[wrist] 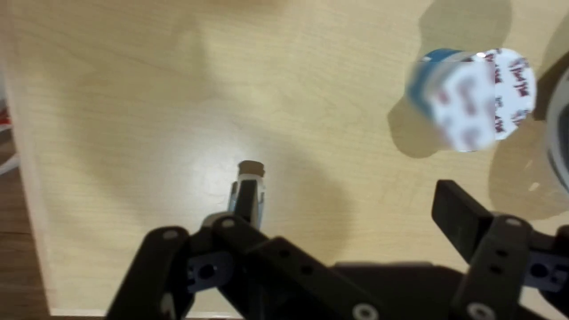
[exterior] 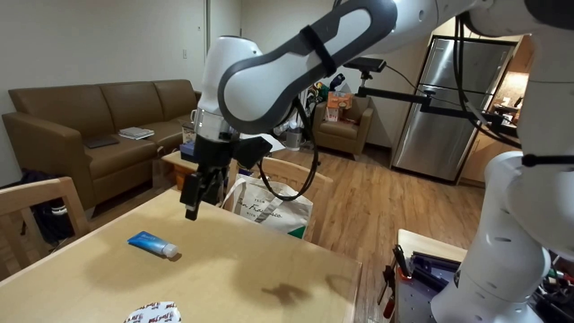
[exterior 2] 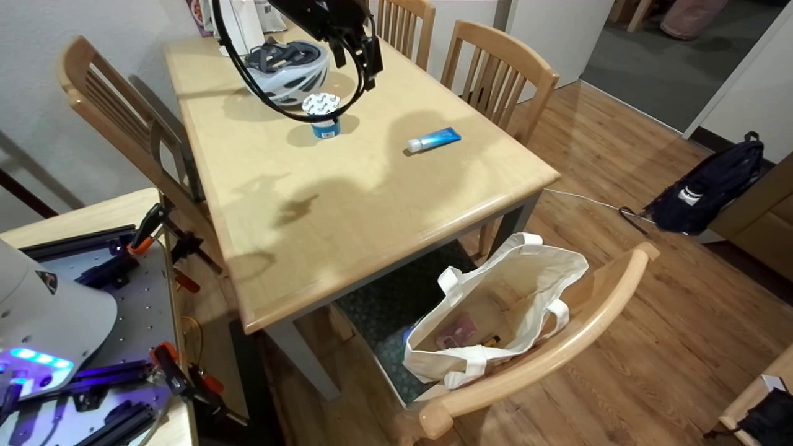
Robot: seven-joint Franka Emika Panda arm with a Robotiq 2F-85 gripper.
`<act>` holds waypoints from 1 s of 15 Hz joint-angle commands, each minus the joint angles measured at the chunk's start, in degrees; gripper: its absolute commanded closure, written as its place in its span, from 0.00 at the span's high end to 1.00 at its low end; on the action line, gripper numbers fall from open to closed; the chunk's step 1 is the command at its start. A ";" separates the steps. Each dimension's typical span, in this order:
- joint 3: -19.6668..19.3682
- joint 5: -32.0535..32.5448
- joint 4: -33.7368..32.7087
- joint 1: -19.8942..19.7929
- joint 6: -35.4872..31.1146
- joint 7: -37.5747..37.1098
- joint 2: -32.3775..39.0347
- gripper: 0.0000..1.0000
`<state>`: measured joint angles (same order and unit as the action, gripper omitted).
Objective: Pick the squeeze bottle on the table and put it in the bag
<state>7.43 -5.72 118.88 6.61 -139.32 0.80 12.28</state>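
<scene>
The squeeze bottle is a blue tube with a white cap, lying on its side on the wooden table; it shows in both exterior views (exterior: 150, 243) (exterior 2: 435, 140). In the wrist view the tube (wrist: 250, 177) is partly hidden behind the left finger. My gripper (wrist: 346, 191) is open and empty, held above the table; it also shows in both exterior views (exterior: 200, 204) (exterior 2: 355, 68). The bag is a white cloth tote (exterior: 273, 202) on a chair at the table's end. Its mouth is open upward in an exterior view (exterior 2: 548, 266), with a few small items inside.
A blue-and-white cup with a printed lid (exterior 2: 325, 127) stands on the table (exterior 2: 372, 235), also in the wrist view (wrist: 515, 89). A white helmet (exterior 2: 288, 80) lies beyond it. Wooden chairs (exterior 2: 502, 56) stand around the table. A chair back (exterior 2: 582, 353) rises behind the bag.
</scene>
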 commanded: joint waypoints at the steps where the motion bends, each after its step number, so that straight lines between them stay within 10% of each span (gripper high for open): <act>1: -3.48 12.05 -8.63 2.05 2.27 -6.77 8.05 1.00; 7: -7.13 17.72 -30.20 2.32 5.60 -4.90 22.02 1.00; 8: -6.35 15.73 -22.08 1.23 2.71 -4.39 16.48 1.00; 15: -2.55 9.61 -24.41 -2.19 0.98 2.22 19.50 1.00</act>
<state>1.47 9.00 95.30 7.52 -136.92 -3.14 30.54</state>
